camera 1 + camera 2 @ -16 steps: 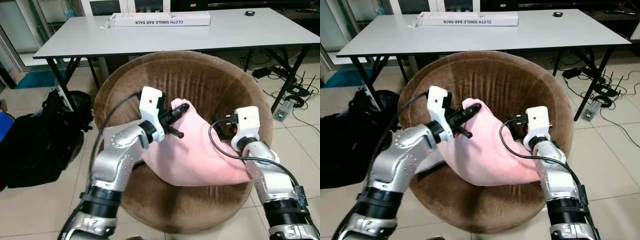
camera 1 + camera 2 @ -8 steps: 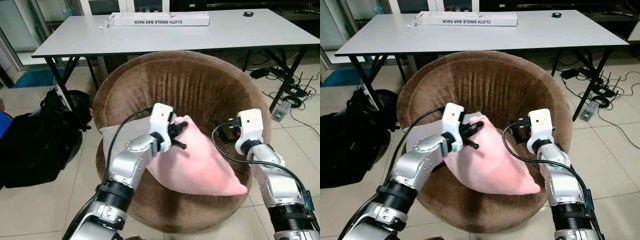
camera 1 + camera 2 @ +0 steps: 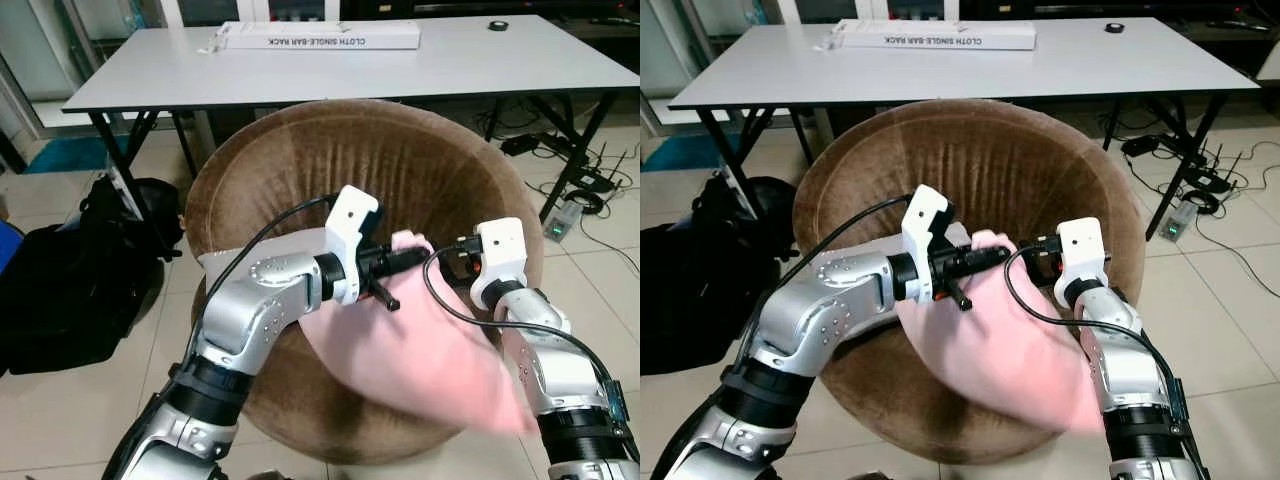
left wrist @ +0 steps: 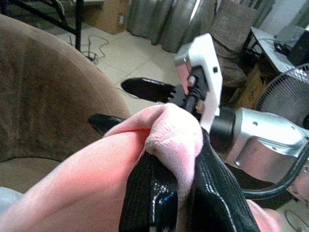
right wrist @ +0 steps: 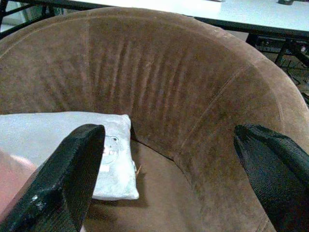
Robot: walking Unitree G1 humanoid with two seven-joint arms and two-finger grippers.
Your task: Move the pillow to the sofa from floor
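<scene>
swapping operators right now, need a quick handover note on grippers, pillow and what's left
Left gripper: shut on a corner of the pink pillow, held over the seat of the brown sofa.
Right gripper: open, empty, facing the sofa's back, beside the pillow.
Pillow: off the floor, draping from the left gripper across the seat toward the front rim; its lower end is blurred.
A grey cushion already lies on the seat.
Done: pickup and carry to the sofa.
Left: lower the pillow onto the seat, open the left gripper, pull both arms back.
</scene>
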